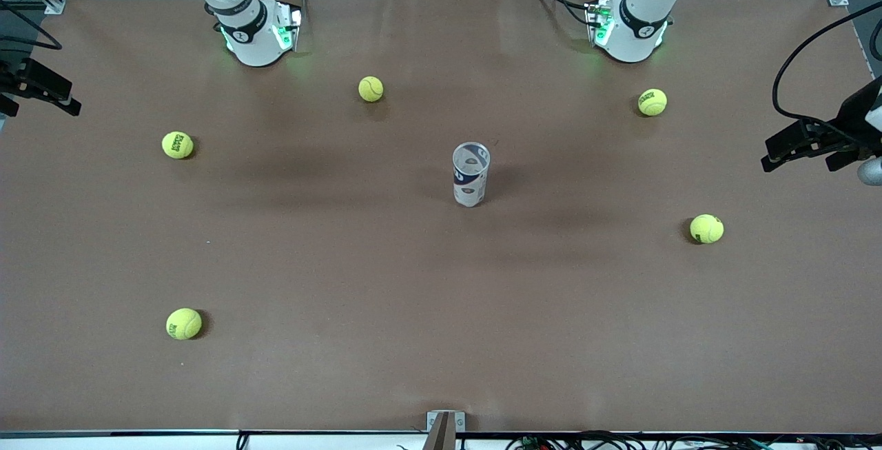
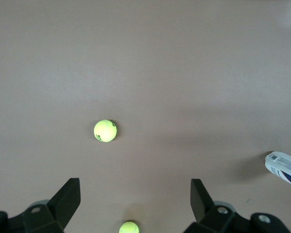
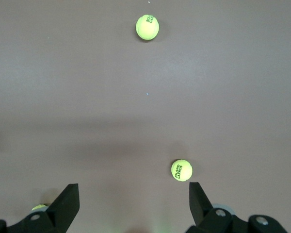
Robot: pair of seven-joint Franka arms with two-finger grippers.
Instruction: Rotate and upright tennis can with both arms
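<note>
The tennis can [image 1: 471, 174], clear with a white and navy label, stands upright on its base in the middle of the table, open mouth up. One end of it shows at the edge of the left wrist view [image 2: 283, 167]. My left gripper [image 1: 775, 154] is open and empty, held high over the left arm's end of the table; its wrist view [image 2: 136, 204] shows only bare table and balls between the fingers. My right gripper [image 1: 58, 95] is open and empty, held high over the right arm's end of the table, and shows in its wrist view [image 3: 133, 204]. Both are well away from the can.
Several yellow-green tennis balls lie scattered on the brown table: one [image 1: 371, 89] and another [image 1: 652, 102] near the arm bases, one [image 1: 178, 145] and one [image 1: 184, 324] toward the right arm's end, one [image 1: 707, 229] toward the left arm's end.
</note>
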